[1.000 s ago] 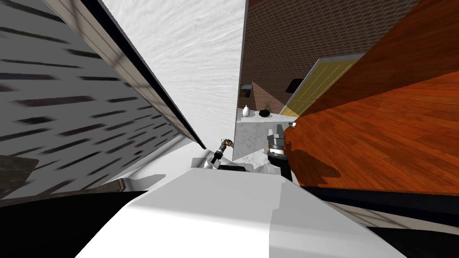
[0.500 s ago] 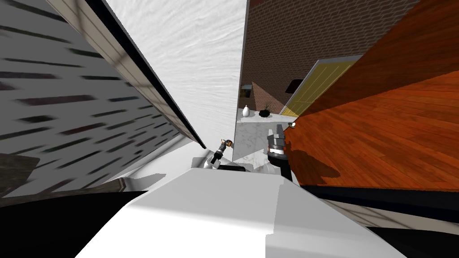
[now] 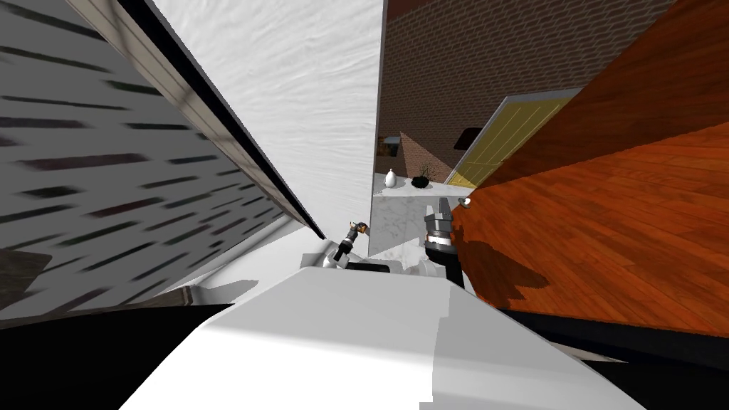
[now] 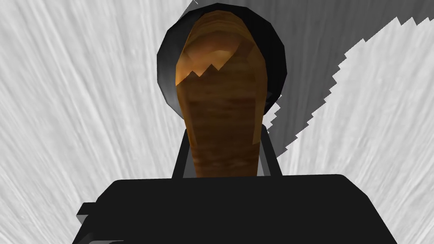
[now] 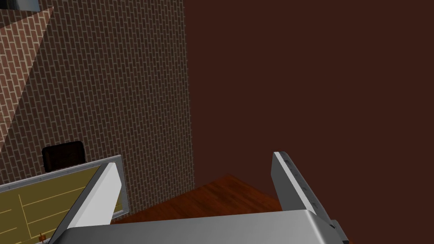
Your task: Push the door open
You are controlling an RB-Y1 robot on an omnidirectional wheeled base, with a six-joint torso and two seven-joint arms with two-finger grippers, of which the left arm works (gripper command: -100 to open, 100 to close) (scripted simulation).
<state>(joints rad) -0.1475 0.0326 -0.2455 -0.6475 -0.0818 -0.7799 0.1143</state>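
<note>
The door (image 3: 306, 107) is a white textured panel ahead of me, and its free edge runs down the middle of the head view. On it sits a brown lever handle (image 4: 220, 106) over a round black plate (image 4: 275, 55). My left gripper (image 4: 224, 135) is shut on that handle, one finger (image 4: 180, 156) pressing each side. The head view shows the same gripper (image 3: 358, 228) small at the door's edge. My right gripper (image 3: 439, 210) hangs open and empty beside an orange wooden surface, its fingers (image 5: 99, 195) spread wide.
Past the door's edge lie a brick wall (image 3: 484, 57), a yellow panelled door (image 3: 498, 139) and a pale marbled surface bearing a white vase (image 3: 390, 178) and a dark plant (image 3: 421, 179). An orange plank surface (image 3: 605, 213) with a small knob (image 3: 464, 202) crowds the right. A grey streaked wall (image 3: 107, 178) closes the left.
The head view has shifted slightly, and the door's free edge now stands a little further left. Both arms sit where they were.
</note>
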